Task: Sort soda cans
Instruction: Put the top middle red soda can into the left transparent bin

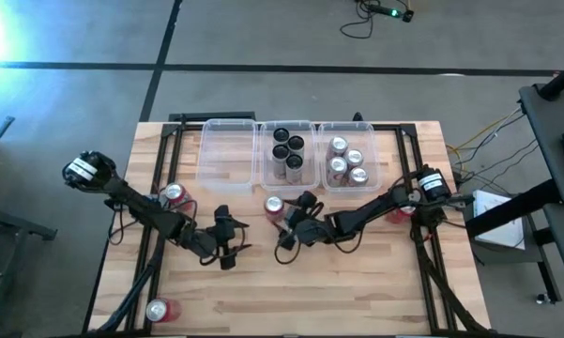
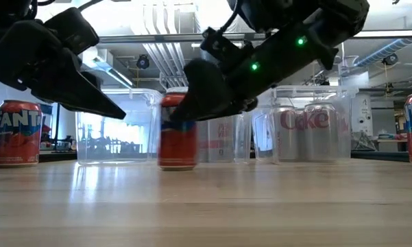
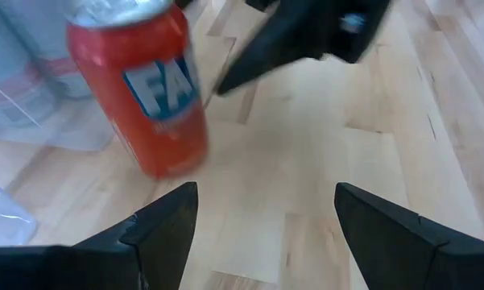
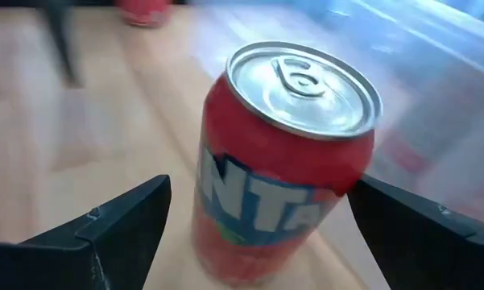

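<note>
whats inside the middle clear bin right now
The middle clear bin holds four upright silver-grey cans, seen from above as dark tops. Their labels are not visible, and the bin floor under them is covered.

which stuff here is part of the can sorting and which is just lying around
Job:
red can in front of the open right gripper
other red cans
black-topped cans
silver cans
three clear bins
open left gripper

Lying about:
cables on the floor

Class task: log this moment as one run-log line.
right tool: open, nearing upright red can | left tool: open, empty | left bin: empty
</note>
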Robot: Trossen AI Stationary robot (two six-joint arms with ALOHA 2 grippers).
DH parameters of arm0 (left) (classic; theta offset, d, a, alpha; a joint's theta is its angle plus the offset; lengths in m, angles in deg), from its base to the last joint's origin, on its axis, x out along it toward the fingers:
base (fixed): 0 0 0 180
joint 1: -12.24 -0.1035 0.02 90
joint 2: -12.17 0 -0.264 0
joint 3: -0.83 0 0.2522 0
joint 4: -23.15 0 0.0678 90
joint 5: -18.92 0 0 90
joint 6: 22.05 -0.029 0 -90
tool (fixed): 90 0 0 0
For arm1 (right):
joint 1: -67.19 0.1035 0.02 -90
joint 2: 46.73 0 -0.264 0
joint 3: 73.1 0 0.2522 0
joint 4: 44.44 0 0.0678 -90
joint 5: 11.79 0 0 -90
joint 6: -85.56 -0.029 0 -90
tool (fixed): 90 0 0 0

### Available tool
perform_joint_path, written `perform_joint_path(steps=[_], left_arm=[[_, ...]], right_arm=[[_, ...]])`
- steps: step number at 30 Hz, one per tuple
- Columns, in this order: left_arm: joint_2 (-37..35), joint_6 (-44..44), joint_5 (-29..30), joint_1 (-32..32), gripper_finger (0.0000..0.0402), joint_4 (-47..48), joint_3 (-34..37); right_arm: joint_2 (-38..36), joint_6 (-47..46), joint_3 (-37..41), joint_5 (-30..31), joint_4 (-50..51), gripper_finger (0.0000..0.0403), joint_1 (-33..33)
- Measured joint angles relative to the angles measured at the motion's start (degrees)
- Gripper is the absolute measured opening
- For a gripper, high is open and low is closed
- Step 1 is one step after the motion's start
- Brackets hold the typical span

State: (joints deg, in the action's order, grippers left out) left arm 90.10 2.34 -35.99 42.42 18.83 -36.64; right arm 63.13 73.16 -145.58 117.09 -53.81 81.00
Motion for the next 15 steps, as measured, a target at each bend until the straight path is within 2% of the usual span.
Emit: perform_joint_path(steps=[6, 11, 15], left_arm=[[-3.11, -1.4, 0.42, -0.01, 0.0276, 2.14, 0.0], [-8.41, -0.43, 0.46, -0.91, 0.0278, 8.79, 0.02], [-10.45, 1.55, -0.08, -4.25, 0.0298, 9.96, 0.0]], right_arm=[[0.0, 1.83, 0.0, -9.37, -2.49, 0.0368, 0.19], [0.0, 2.03, 0.0, -11.62, -2.56, 0.0368, 0.17], [0.0, 2.28, 0.0, -12.17, -2.67, 0.0368, 0.17]])
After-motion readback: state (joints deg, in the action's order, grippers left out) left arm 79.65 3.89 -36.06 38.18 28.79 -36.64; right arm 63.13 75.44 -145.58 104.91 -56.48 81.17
